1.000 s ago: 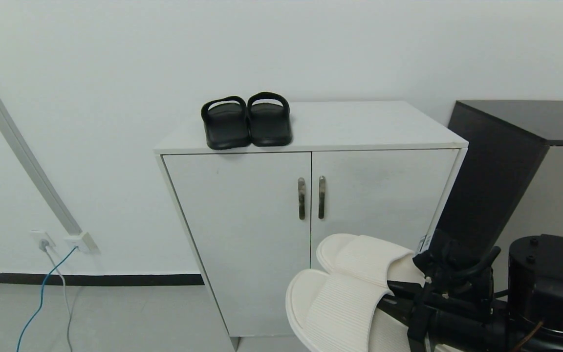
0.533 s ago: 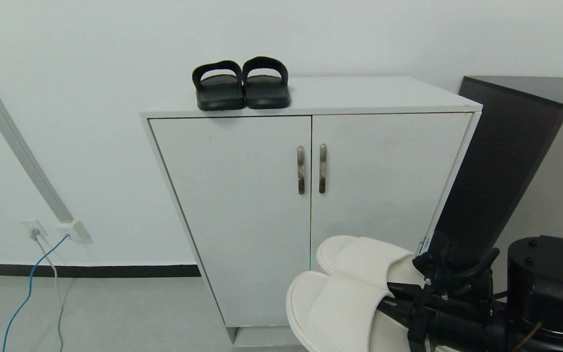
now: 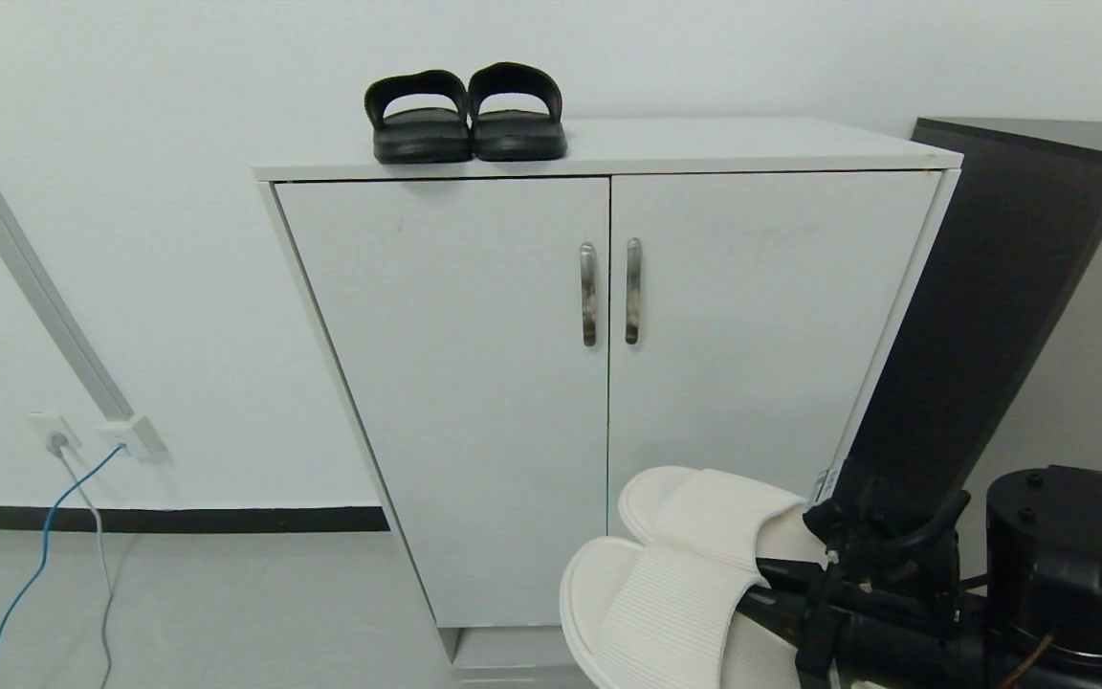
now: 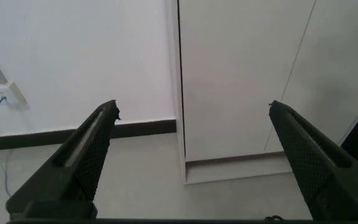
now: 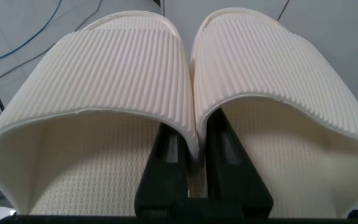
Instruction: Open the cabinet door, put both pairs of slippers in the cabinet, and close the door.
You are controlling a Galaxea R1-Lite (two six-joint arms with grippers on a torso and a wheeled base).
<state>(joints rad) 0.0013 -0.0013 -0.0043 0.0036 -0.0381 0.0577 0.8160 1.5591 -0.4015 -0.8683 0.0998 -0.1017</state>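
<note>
white wall and pale grey floor make up the room. head view: a white two-door cabinet (image 3: pixel 474 383) stands with both doors shut, its two metal handles (image 3: pixel 588 294) side by side at the middle seam. black slippers (image 3: pixel 467 115) sit together on the cabinet top at its front edge, above the left door. low before the right door, white ribbed slippers (image 3: pixel 685 565) ride on the right fingers (image 3: pixel 769 595). a dark cabinet (image 3: pixel 981 316) stands just beside the white one.

left wrist view: the left fingers (image 4: pixel 86 155) are spread wide apart, holding nothing, with the cabinet's foot, the floor and a wall socket (image 4: pixel 8 93) beyond.

right wrist view: the right fingers (image 5: pixel 166 168), one inside each slipper, are clamped on the two touching inner walls of the white ribbed slippers (image 5: pixel 117 68).
</note>
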